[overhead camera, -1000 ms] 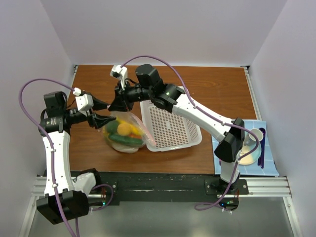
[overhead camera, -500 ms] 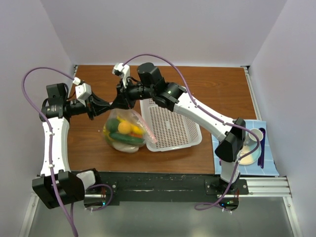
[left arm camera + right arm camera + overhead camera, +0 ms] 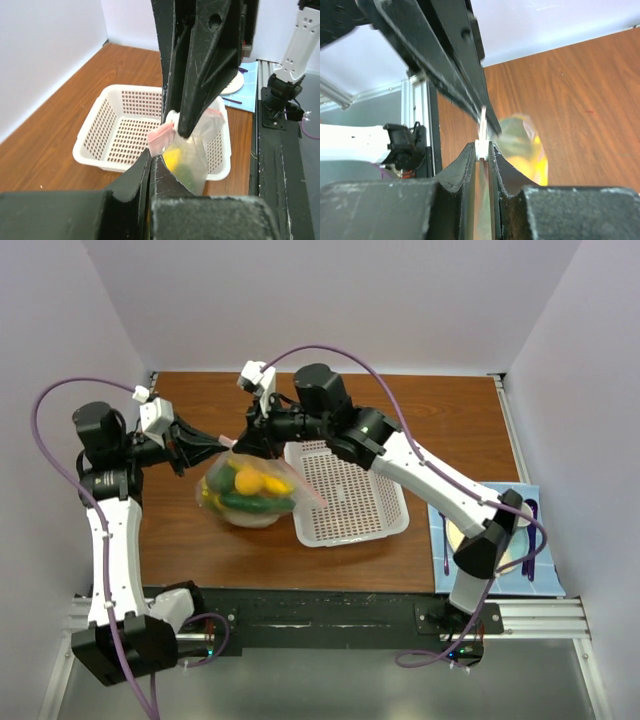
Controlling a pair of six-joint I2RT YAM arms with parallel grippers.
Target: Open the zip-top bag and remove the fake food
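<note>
Zip-top bag [image 3: 248, 492] hangs by its top edge between the two end effectors, over the left-centre of the table [image 3: 430, 410], just left of the white basket [image 3: 350, 502]. Fake food [image 3: 250, 483] is bunched in the bag's belly, with yellow, orange and green pieces showing through the plastic. Cannot tell if the bag's bottom touches the table. Zip looks not yet parted. Likely risks: both pinches are thin, so pulling apart could slip a lip free and let the loaded bag swing or drop. If one pinch has caught both lips, the seal won't part and the plastic just stretches or tears. A sudden pop with the mouth tipped could spill pieces onto the table. Left end effector [image 3: 214, 440] is closed narrow on the pink zip strip at the bag's left corner; its arm stands up from the left base, wrist about level, pointing right. Right end effector [image 3: 244, 443] is clamped on the thin top edge, film visible between its pads; its arm stretches long from the right base across the basket, pointing left, tips almost meeting the left's.
</note>
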